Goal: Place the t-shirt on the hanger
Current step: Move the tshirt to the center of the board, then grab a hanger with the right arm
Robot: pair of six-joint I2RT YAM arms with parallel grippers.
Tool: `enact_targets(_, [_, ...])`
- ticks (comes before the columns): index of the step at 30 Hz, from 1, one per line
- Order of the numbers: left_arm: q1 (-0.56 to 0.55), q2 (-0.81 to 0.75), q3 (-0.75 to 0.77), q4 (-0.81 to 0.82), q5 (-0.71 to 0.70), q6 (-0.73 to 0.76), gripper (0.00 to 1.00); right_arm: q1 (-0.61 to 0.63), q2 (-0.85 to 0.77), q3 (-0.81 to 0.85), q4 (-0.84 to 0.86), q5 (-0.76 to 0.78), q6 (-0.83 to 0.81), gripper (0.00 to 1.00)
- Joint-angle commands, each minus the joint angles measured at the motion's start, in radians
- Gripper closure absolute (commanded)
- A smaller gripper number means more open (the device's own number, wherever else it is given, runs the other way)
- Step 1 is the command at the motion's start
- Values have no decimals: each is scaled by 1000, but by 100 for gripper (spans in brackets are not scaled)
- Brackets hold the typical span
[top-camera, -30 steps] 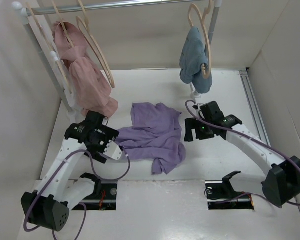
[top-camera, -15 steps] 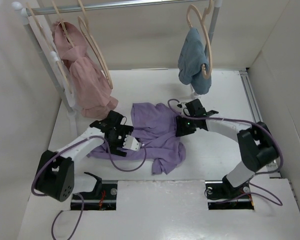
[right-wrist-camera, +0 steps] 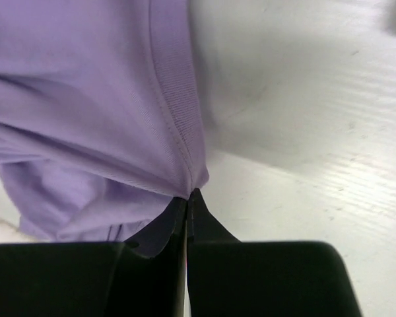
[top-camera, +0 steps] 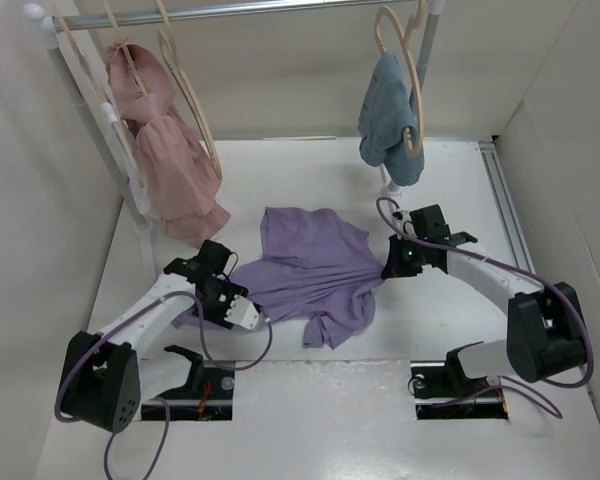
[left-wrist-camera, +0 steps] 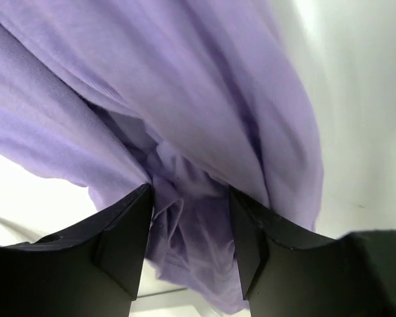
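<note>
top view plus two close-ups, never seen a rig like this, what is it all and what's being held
The left arm and right arm are robots bolted to a white table. The wide picture looks down from above and behind them. Each close-up comes from a camera on one arm's wrist. A purple t-shirt lies crumpled on the table. The right tool pinches its stitched edge. The left tool has fabric bunched between its fingers. Behind, a pink garment and a blue garment hang from a rail.
</note>
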Motion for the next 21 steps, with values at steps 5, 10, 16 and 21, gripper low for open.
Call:
enact_targets(5, [4,-109,-27,-150,2,50,54,-17,0,-44,-147,-61,-7,86])
enact_targets(10, [4,-127,11,-186,12,60,49,-17,-23,-15,-178,-98,-40,23])
enact_targets(16, [4,-211,117,12,147,-294,19,102,-218,82,-199,73,-50,0])
enact_targets(21, [4,-348,126,110,274,-463,13,341,-328,103,-199,229,-77,0])
